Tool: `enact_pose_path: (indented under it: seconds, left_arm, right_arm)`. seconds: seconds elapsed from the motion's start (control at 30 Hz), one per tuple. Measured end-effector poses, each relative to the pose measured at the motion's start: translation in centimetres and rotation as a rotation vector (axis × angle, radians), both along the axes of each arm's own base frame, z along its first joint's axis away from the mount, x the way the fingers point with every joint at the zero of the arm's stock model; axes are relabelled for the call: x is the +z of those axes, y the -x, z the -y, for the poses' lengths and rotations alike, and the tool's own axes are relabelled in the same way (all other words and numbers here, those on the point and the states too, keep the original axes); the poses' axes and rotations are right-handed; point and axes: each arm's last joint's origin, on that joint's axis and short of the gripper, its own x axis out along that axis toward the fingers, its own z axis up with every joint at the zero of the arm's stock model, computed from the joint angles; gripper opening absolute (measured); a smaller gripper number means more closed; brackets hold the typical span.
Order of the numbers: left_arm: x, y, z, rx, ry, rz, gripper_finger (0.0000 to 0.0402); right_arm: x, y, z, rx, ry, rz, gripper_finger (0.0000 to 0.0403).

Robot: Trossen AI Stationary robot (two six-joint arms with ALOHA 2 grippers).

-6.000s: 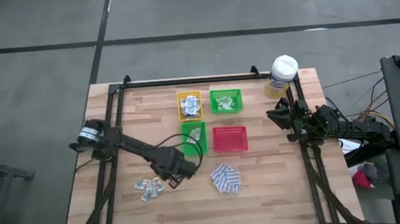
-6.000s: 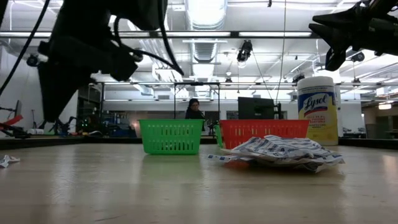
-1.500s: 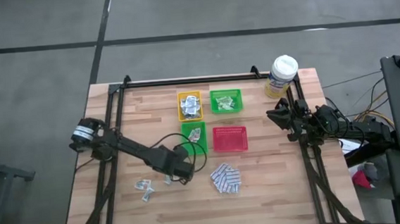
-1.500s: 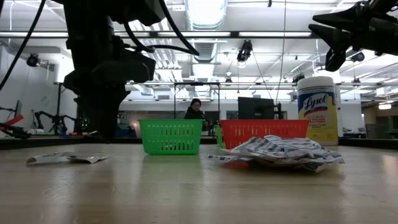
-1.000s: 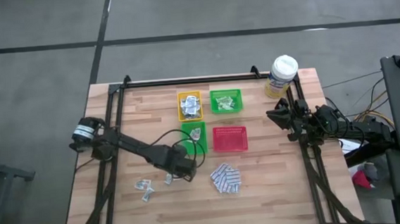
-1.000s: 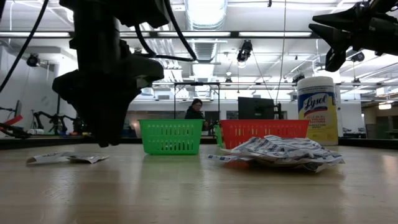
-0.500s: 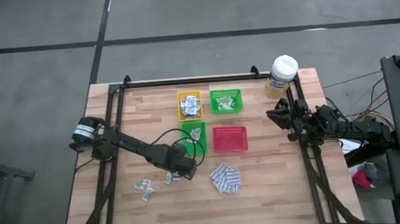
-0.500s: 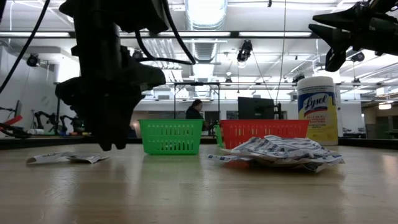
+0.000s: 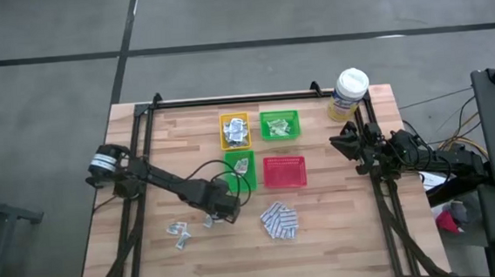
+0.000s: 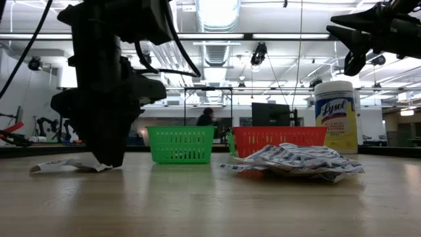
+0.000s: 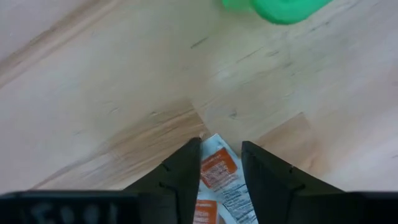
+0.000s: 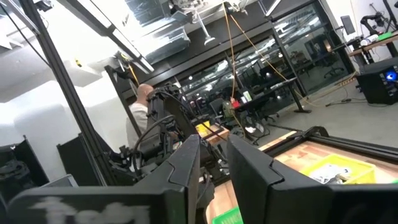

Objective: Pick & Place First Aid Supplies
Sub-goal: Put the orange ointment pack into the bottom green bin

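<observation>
White paper with an orange label: that is the packet [image 11: 217, 183] we are after, lying flat on the bench [image 9: 152, 267], left of centre and just near of the trays. It sits a little to the right of the other loose sachets [image 9: 178, 228].

A second ago the left tool [image 11: 221, 149] hung just clear of the wood. Now its tips are down at bench level, one finger on either side of the packet. The fingers are parted and look about as far apart as the packet is wide. We cannot tell whether they are pressing it yet, and nothing has been lifted. We judge the reach to be finished, with the pinch and the carry to a tray still to come.

Six seconds back the loose sachets lay as one denser cluster. That cluster is now thinner and more spread out.

Our count, working outward from the packet:
- One packet sits between the fingers.
- Two more loose pieces lie to its left, as far as we can make out.
- One heap of blue-and-white pads [image 9: 279, 221] lies to the right, too jumbled to number.
- Four trays stand beyond it. The yellow tray [image 9: 223, 131] and the far green tray [image 9: 279, 114] both hold supplies. The near green tray [image 9: 229, 170] holds a piece or two. The red tray [image 9: 283, 173] looks bare.
- One canister [image 9: 349, 92] stands at the far right corner.

The right tool [image 9: 345, 140] waits raised at the right edge, its fingers slightly apart and holding nothing.
</observation>
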Motion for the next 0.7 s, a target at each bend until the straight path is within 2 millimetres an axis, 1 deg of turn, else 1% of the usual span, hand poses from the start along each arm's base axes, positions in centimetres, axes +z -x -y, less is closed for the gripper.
enact_pose_path:
  seconds: [0.17,0.47,0.7]
  left_arm:
    - [-0.32,0.22,-0.07,0.000,-0.001,0.001,0.0118]
    - [-0.38,0.28,-0.11,0.002,-0.011,-0.001,0.0074]
    - [-0.13,-0.04,-0.13,0.011,-0.044,0.020,0.0052]
  right_arm:
    - [0.00,0.00,0.00,0.000,0.000,0.000,0.0081]
    - [0.00,0.00,0.00,0.001,-0.003,0.000,0.0068]
    - [0.00,0.00,0.00,0.001,-0.003,0.001,0.0076]
